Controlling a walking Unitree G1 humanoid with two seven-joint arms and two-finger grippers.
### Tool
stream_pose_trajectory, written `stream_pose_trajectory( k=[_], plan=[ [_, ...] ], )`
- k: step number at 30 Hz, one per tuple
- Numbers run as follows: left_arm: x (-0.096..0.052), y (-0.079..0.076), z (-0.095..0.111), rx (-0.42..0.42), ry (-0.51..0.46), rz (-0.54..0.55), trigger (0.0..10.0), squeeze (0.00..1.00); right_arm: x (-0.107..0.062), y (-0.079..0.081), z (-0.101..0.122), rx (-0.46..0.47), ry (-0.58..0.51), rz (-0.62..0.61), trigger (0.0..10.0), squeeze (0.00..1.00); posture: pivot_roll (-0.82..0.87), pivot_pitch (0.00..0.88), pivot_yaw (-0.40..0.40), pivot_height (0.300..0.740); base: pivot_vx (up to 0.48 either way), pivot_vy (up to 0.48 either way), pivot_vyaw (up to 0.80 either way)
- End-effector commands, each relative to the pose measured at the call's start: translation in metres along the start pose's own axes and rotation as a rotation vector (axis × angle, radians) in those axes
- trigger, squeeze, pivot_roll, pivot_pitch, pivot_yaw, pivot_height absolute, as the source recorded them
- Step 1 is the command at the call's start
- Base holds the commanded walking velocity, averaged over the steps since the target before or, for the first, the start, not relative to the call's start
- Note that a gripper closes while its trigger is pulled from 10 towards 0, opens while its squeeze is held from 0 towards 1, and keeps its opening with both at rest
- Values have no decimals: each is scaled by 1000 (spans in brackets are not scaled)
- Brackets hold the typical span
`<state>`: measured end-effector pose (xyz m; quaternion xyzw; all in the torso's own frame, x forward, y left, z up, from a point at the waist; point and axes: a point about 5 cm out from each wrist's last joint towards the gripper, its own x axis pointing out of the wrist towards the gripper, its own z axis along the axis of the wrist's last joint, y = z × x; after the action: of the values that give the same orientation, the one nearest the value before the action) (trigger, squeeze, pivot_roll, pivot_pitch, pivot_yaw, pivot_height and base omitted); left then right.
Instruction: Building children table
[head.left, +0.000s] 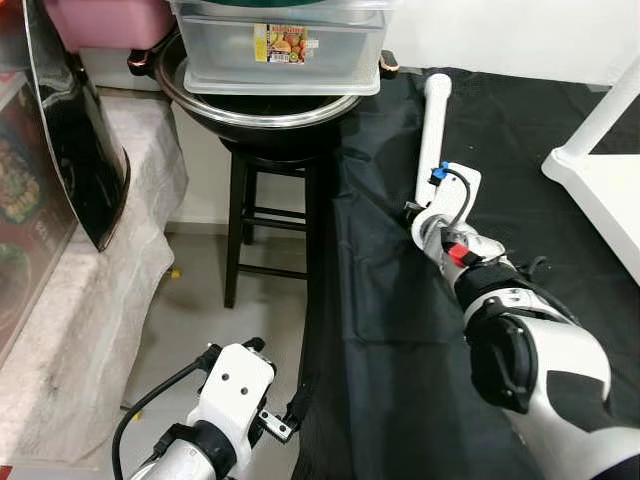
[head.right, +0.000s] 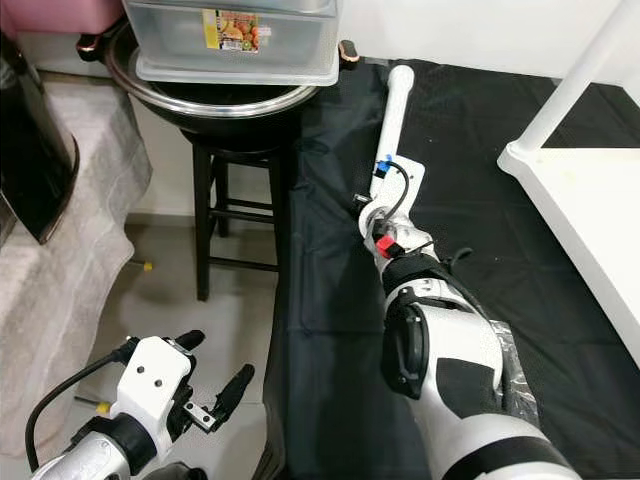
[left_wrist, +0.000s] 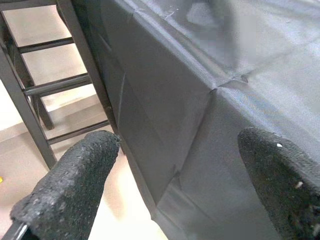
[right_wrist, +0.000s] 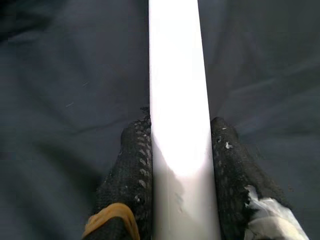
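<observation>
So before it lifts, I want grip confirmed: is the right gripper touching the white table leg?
Touching. The right wrist view shows both fingers pressed against the white leg.

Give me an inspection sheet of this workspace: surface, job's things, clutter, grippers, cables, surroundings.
Surface: black cloth covering the work area.
Job's things: white table leg lying on the cloth; upturned white tabletop at the right.
Clutter: clear plastic wrap on the cloth beside the right arm.
Grippers: right gripper shut on the table leg; left gripper open, low by the cloth's edge.
Cables: black cable on the left arm; another on the right wrist.
Surroundings: black stool holding a metal bowl and a plastic container.
</observation>
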<state>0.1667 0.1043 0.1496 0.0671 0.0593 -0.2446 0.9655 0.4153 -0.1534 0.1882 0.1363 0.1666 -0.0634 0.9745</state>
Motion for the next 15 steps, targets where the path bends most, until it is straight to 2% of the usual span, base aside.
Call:
stream_pose_trajectory(
  k=[1, 3, 5, 6, 7, 8, 9, 10, 11, 13, 14, 15],
  plan=[
    [-1, -2, -5, -11, 26, -8, 10000, 0, 1, 4, -19, 5, 72, 28, 0, 0, 131, 246, -112, 740, 0, 0, 0],
    [-1, -2, -5, -11, 25, -10, 10000, 0, -1, 9, -17, -4, 45, 60, 0, 0, 129, 244, -113, 740, 0, 0, 0],
    [1, -2, -5, -15, 23, -11, 10000, 0, -15, 11, -19, -63, -71, 108, 0, 0, 111, 247, -108, 740, 0, 0, 0],
    [1, -2, -5, -15, 23, -11, 10000, 0, -15, 11, -19, -63, -71, 108, 0, 0, 111, 247, -108, 740, 0, 0, 0],
    [2, -2, -5, -17, 22, -12, 10000, 0, -27, 11, -23, -104, -142, 112, 0, 0, 104, 237, -106, 740, 0, 0, 0],
    [2, -2, -5, -17, 22, -12, 10000, 0, -27, 11, -23, -104, -142, 112, 0, 0, 104, 237, -106, 740, 0, 0, 0],
    [3, -1, -5, -20, 21, -12, 10000, 0, -40, 9, -30, -157, -225, 94, 0, 0, 101, 240, -107, 740, 0, 0, 0],
    [3, -1, -5, -20, 21, -12, 10000, 0, -40, 9, -30, -157, -225, 94, 0, 0, 101, 240, -107, 740, 0, 0, 0],
    [5, -1, -6, -22, 19, -13, 10000, 0, -50, 7, -37, -165, -285, 65, 0, 0, 106, 230, -105, 740, 0, 0, 0],
    [5, -1, -6, -22, 19, -13, 10000, 0, -50, 7, -37, -165, -285, 65, 0, 0, 106, 230, -105, 740, 0, 0, 0],
    [6, -1, -6, -20, 18, -13, 10000, 0, -57, 5, -41, -178, -339, 26, 0, 0, 110, 231, -108, 740, 0, 0, 0],
    [6, -1, -6, -20, 18, -13, 10000, 0, -57, 5, -41, -178, -339, 26, 0, 0, 110, 231, -108, 740, 0, 0, 0]
  ],
)
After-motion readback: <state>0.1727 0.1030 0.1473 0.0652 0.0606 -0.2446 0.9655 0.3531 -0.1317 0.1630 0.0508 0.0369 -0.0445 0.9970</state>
